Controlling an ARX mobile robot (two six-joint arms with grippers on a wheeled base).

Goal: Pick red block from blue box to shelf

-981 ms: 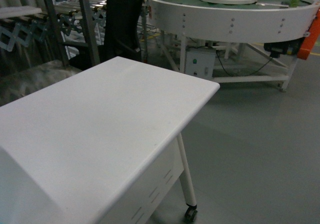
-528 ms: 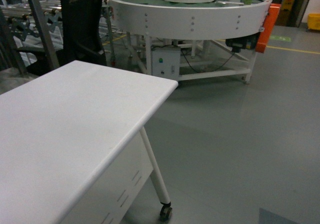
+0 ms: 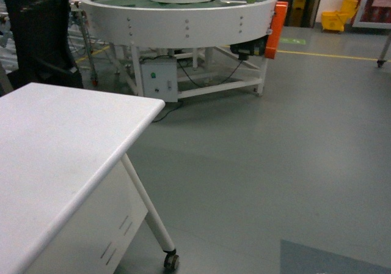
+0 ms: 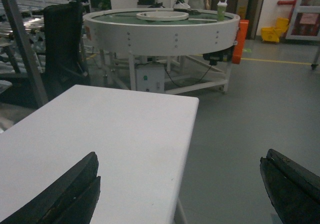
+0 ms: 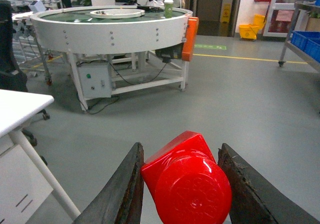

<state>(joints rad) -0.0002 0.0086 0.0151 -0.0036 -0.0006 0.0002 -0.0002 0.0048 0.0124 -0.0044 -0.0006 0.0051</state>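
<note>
Head view: the white bench (image 3: pixel 61 145), grey floor and a round conveyor table (image 3: pixel 177 17) (neither arm shows).

Left wrist view: the left gripper (image 4: pixel 180 184) has its jaws spread wide and empty above the bench's edge.

Right wrist view: the right gripper (image 5: pixel 182 184) has its jaws clamped on the red block (image 5: pixel 187 181), stud toward the camera. Blue crates (image 5: pixel 307 39) sit far right of the jaws. Keep the squeeze firm and the wrist steady while carrying it to the shelf.
</note>
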